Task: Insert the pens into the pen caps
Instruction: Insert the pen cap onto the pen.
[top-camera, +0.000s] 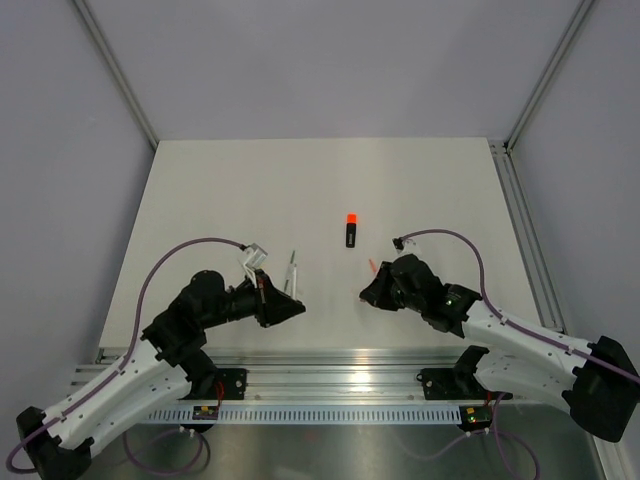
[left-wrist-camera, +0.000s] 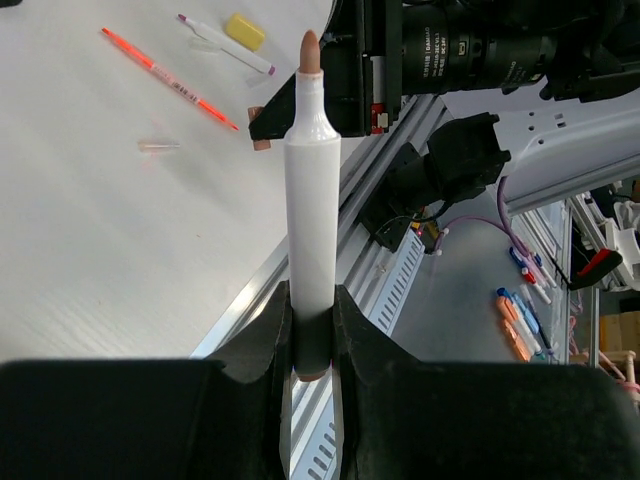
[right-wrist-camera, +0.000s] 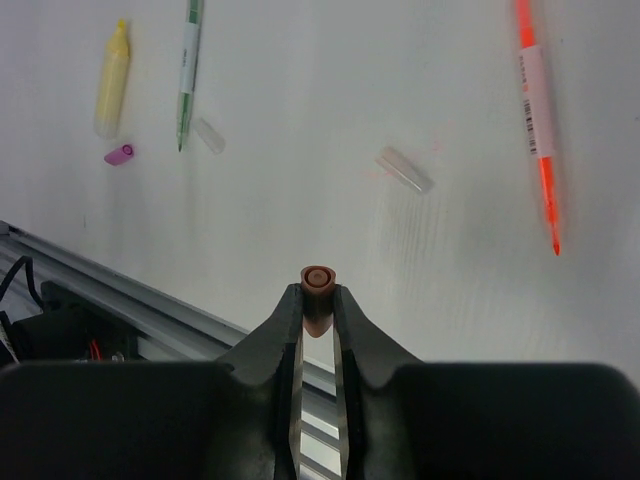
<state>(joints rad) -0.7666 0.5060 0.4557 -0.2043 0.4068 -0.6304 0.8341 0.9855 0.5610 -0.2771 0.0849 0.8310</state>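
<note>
Left arm (top-camera: 150, 340): reaches in low from the near edge of the table (top-camera: 220, 180), elbow folded, forearm angled toward the middle, wrist pointing right. Right arm (top-camera: 520, 335): mirrors that pose, elbow bent, wrist turned inward to the left. Brings the two working ends face to face over the near part of the table, close but apart.

Left claw (left-wrist-camera: 312, 310): nearly closed, clamped from both sides on the dark back end of a white marker (left-wrist-camera: 310, 200). Holds it straight out from the wrist, bare brownish tip aimed at the other arm.

Right claw (right-wrist-camera: 318, 298): jaws only narrowly apart, pinching a small brownish-maroon cap (right-wrist-camera: 318, 278) right at the fingertips, round end toward the wrist camera.

On the table past the right claw: an orange-red pen (right-wrist-camera: 538, 110) off to one side and a clear cap (right-wrist-camera: 404, 169) near the middle. On the other side, a thin greyish-green pen (right-wrist-camera: 187, 70) with a second clear cap (right-wrist-camera: 208, 135) just beside its tip. Next to that, a yellow highlighter (right-wrist-camera: 112, 80) with a pink cap (right-wrist-camera: 120, 154) near its end. Farther back toward the table's middle, well apart from both claws: a stubby black highlighter (top-camera: 350, 232) with an orange end.
</note>
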